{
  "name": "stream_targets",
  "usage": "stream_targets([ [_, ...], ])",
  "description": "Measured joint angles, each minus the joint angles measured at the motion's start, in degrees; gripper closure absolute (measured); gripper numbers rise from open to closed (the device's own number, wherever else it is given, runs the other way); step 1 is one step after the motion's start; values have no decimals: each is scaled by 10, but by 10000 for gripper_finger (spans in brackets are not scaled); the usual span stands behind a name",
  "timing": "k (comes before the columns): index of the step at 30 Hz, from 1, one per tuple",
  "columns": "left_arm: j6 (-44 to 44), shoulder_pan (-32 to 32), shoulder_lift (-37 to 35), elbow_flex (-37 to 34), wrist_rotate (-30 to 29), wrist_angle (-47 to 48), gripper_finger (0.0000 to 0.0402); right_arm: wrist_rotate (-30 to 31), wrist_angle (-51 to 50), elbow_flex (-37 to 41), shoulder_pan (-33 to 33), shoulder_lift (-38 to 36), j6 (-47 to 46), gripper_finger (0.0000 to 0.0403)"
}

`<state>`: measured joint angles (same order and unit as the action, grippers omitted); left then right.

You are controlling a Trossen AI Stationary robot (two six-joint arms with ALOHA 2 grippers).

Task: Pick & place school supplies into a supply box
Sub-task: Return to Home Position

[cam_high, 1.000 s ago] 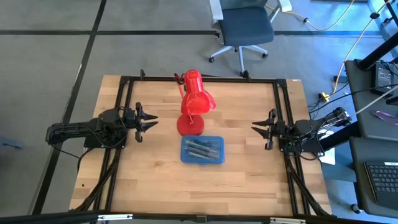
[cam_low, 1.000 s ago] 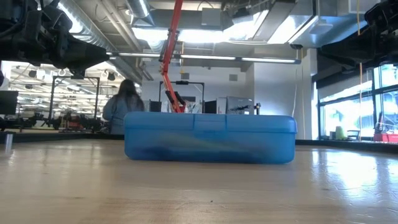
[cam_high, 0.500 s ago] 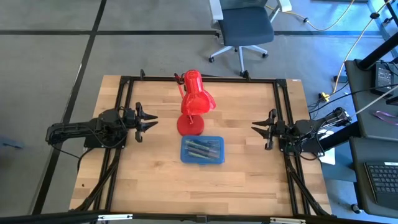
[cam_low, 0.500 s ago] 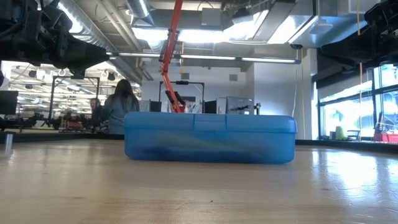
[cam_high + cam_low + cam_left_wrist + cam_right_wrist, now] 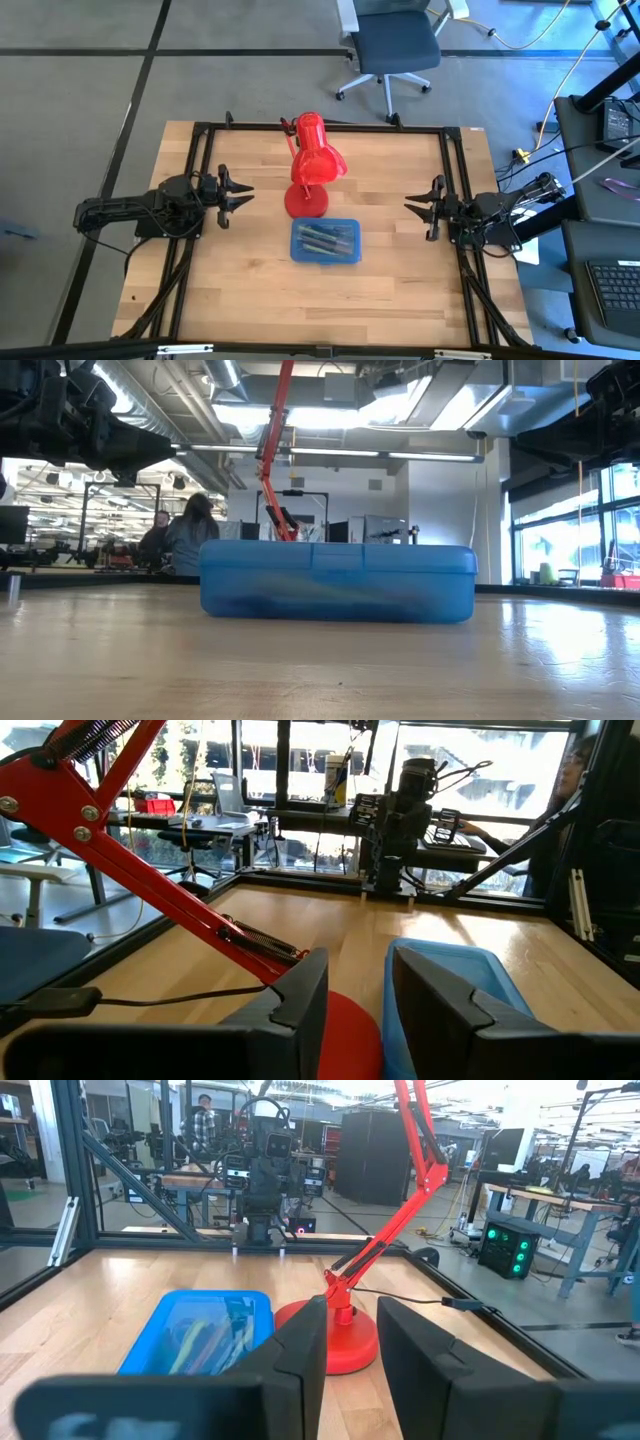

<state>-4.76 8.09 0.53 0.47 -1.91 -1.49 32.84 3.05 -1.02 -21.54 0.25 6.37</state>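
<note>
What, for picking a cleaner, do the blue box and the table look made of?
Blue box: probably plastic, translucent and glossy; pens show through its lid. Table: wood, pale planks with visible grain and seams, smooth with a slight sheen.

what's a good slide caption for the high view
Closed blue supply box mid-table next to the red desk lamp; left gripper and right gripper at opposite sides, jaws open.

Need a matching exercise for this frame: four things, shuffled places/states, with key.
1. translucent blue plastic supply box
2. red articulated desk lamp
3. left gripper
4. right gripper

A. right table edge, jaws open, empty
B. table centre, lid shut, pens inside
C. left table edge, jaws open, empty
D. base by the box's far side

Pairs: 1-B, 2-D, 3-C, 4-A
</note>
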Motion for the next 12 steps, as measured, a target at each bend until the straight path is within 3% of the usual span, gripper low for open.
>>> stream_targets([
  [12,0,0,0,0,0,0,292,0,0,0,0,0,0,306],
])
